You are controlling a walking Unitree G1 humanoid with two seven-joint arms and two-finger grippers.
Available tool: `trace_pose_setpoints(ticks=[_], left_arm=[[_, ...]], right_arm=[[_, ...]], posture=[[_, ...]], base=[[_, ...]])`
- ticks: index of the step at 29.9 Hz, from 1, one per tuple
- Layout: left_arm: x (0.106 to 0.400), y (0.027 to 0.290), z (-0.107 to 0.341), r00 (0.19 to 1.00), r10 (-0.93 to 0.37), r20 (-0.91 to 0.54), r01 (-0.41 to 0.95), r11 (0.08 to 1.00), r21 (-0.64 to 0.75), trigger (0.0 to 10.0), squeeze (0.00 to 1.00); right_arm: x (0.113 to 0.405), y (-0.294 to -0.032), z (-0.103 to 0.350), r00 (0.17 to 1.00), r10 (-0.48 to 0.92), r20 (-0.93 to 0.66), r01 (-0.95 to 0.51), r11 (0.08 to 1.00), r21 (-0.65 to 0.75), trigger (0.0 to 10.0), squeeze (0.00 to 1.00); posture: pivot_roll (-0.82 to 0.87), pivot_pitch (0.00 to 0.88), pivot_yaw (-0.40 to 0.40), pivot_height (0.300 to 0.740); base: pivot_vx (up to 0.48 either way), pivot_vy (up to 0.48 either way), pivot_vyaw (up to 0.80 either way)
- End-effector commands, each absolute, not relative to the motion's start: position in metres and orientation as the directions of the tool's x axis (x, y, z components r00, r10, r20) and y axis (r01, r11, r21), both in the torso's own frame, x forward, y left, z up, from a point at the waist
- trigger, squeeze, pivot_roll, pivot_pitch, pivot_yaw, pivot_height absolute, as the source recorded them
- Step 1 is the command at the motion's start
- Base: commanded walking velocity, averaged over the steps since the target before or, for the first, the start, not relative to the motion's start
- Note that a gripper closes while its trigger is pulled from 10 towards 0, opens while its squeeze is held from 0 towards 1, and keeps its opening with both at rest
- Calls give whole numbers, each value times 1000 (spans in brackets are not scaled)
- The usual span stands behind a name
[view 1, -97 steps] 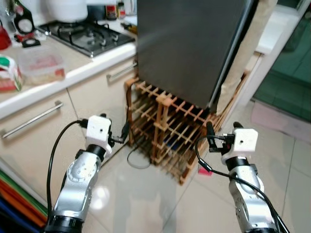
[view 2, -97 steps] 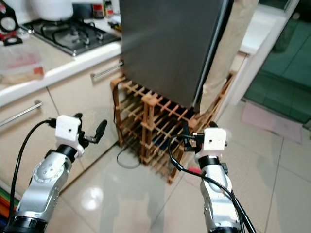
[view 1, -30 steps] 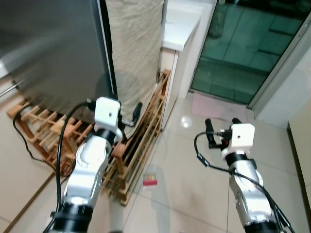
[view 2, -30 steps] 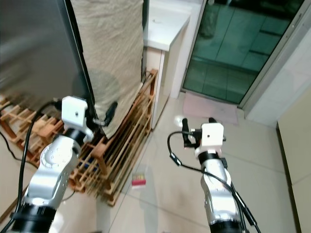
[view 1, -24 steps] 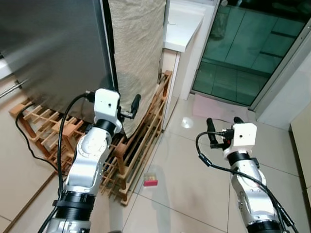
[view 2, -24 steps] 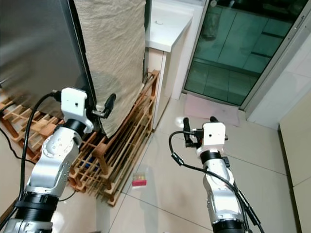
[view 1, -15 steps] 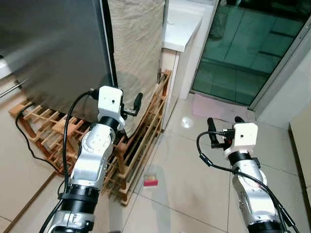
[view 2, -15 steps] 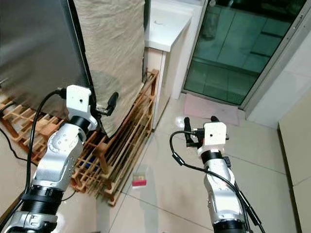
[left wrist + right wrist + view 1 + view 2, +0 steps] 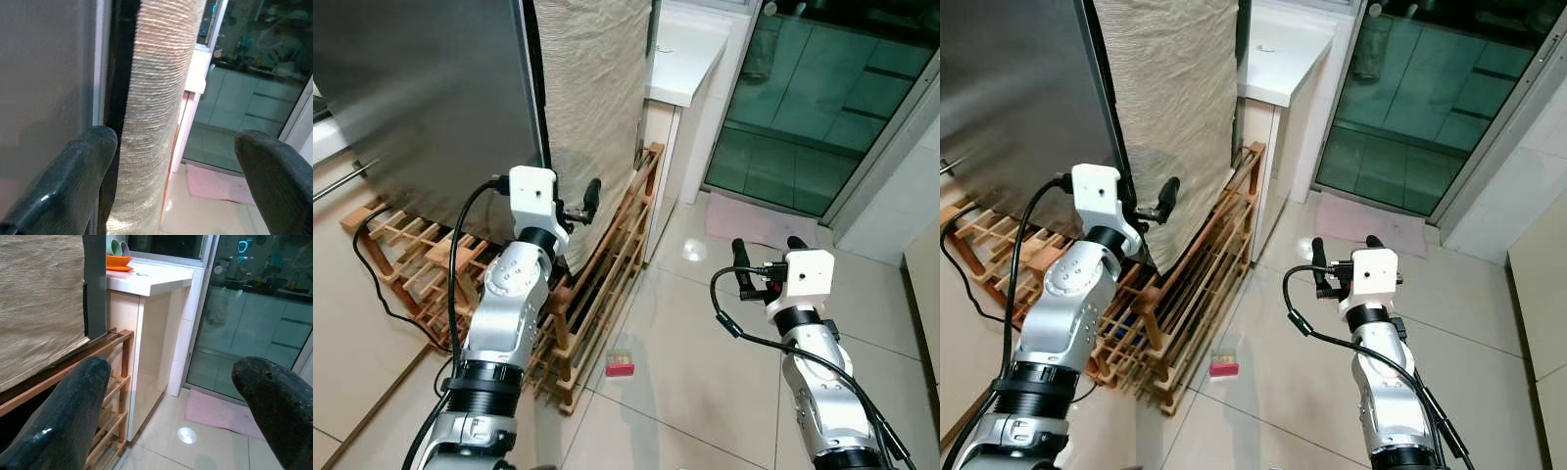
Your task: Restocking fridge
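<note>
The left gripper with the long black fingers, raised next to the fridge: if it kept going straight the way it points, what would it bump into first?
Most likely the beige cloth draped over the fridge. The left gripper is open and aimed at the cloth's edge beside the dark door gap; depth is hard to judge.

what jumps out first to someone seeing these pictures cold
The tall grey fridge, its side draped in beige cloth, fills the upper left above a low wooden rack. The left gripper is raised, open, close to the cloth; the right gripper hangs open over bare tiles. A small red box lies on the floor.
</note>
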State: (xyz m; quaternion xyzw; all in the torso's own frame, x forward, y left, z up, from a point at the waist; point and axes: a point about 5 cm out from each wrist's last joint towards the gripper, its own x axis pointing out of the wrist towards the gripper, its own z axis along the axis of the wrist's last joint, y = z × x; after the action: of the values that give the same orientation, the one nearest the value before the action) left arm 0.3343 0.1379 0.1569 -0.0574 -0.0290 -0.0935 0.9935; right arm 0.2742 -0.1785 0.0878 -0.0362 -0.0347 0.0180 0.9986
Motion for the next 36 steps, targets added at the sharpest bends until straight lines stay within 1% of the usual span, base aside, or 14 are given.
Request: trace_pose_setpoints(ticks=[1,6,14,16,18,23,25,30,32,34,35,36], left_arm=[[333,135,149,982,-185,25,186,975,-125,10000,0],[332,133,150,980,-197,30,199,971,-129,10000,0],[325,130,152,971,-233,48,235,971,-43,10000,0],[324,127,150,971,-236,44,238,970,-51,10000,0],[326,121,150,971,-236,42,239,967,-93,10000,0],[331,113,153,970,-241,31,243,958,-150,10000,0],[333,112,153,970,-243,29,245,957,-156,10000,0],[343,78,165,949,-314,30,313,932,-184,10000,0],[344,74,167,946,-322,30,322,929,-182,10000,0],[344,64,175,928,-370,53,374,914,-158,10000,0],[344,64,175,928,-370,53,374,914,-158,10000,0],[343,59,178,913,-402,65,407,903,-140,10000,0]], right_arm=[[273,-182,88,998,28,62,-24,997,-77,10000,0],[273,-182,88,998,29,61,-24,997,-78,10000,0],[272,-182,87,998,33,56,-28,996,-83,10000,0],[272,-182,87,998,35,56,-30,996,-84,10000,0],[273,-181,87,998,38,56,-33,996,-85,10000,0],[274,-180,88,997,42,59,-37,996,-85,10000,0],[274,-180,88,997,42,59,-37,996,-86,10000,0],[275,-179,88,997,43,59,-38,996,-86,10000,0],[275,-178,88,997,42,59,-37,996,-86,10000,0],[274,-178,88,997,40,61,-34,996,-85,10000,0],[274,-178,88,997,40,61,-34,996,-85,10000,0],[274,-179,88,997,38,61,-33,996,-85,10000,0]], posture=[[-17,0,-59,736],[-18,0,-59,736],[-14,0,-62,736],[-13,0,-63,736],[-12,0,-68,736],[-13,0,-67,736],[-13,0,-67,736],[-22,0,-63,736],[-24,0,-63,736],[-29,0,-58,736],[-29,0,-58,736],[-29,0,-58,736]], base=[[0,0,0],[0,0,0],[0,0,0],[0,0,0],[0,0,0],[0,0,0],[0,0,0],[0,0,0],[0,0,0],[0,0,0],[0,0,0],[0,0,0]])
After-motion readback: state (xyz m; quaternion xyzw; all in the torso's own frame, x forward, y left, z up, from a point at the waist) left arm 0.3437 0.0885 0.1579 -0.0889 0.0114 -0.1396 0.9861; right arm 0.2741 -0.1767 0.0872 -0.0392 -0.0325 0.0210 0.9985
